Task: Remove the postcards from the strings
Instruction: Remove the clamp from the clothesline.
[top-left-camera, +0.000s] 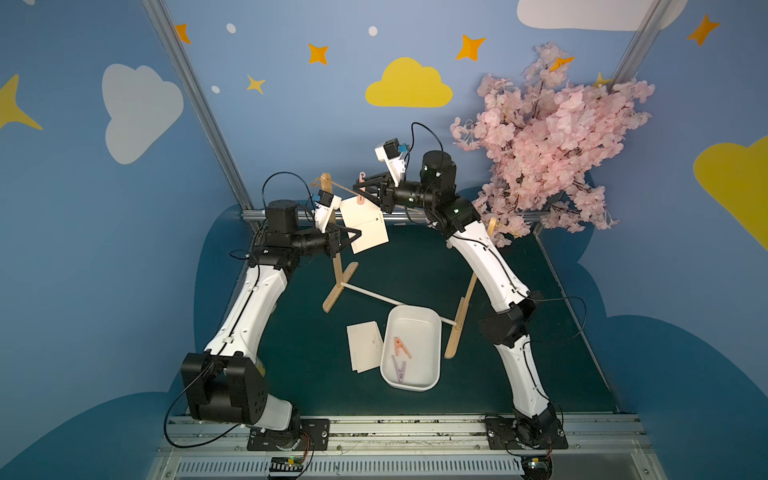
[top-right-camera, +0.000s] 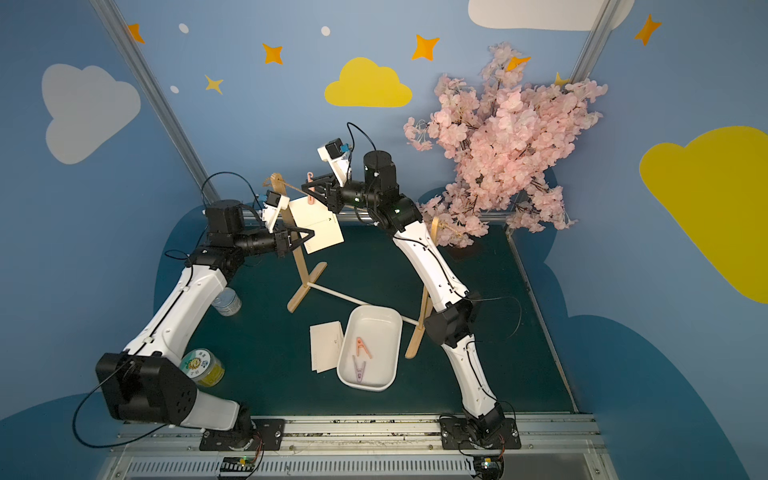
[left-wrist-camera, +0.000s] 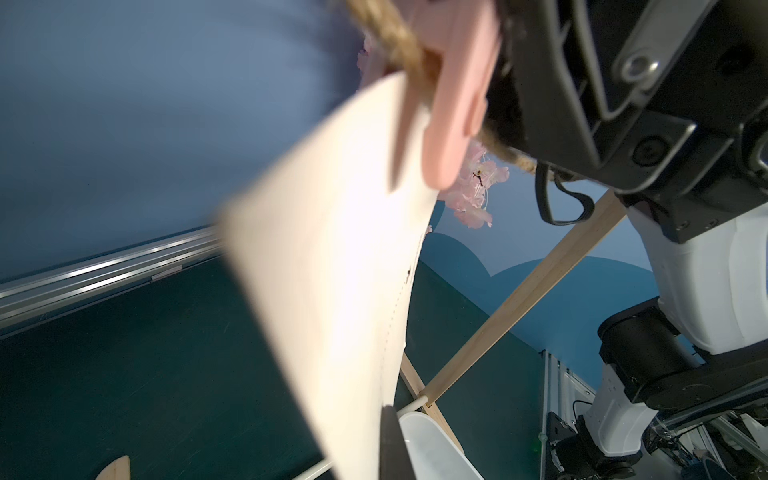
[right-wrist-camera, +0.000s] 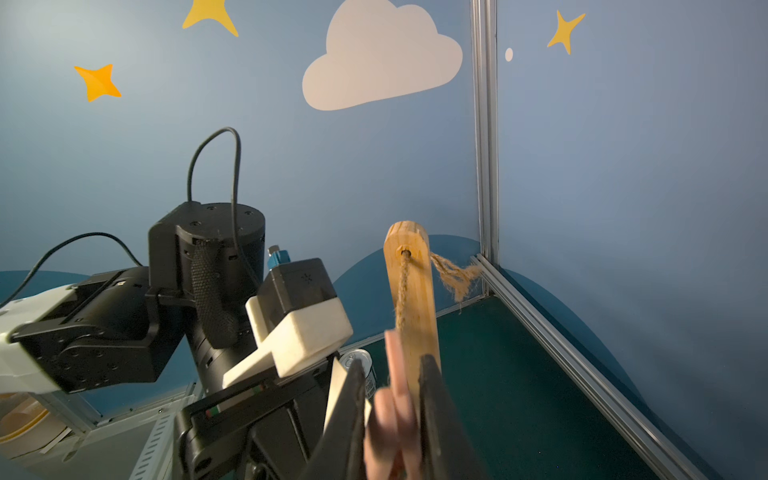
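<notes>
Postcard (top-left-camera: 372, 219) still pinned; left gripper (top-left-camera: 358, 233) clamped its edge, right gripper (top-left-camera: 360, 187) squeezed pink clothespin (top-left-camera: 360, 200); early tug could tear it.

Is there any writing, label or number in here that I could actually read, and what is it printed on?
No text here can be read with certainty.
Yellow-labelled tin: a picture and a few characters, too small to read.
Hanging postcard: small print by a dotted arrow line, too small to read.
Postcards on the table: a tiny mark, too small to read.
</notes>
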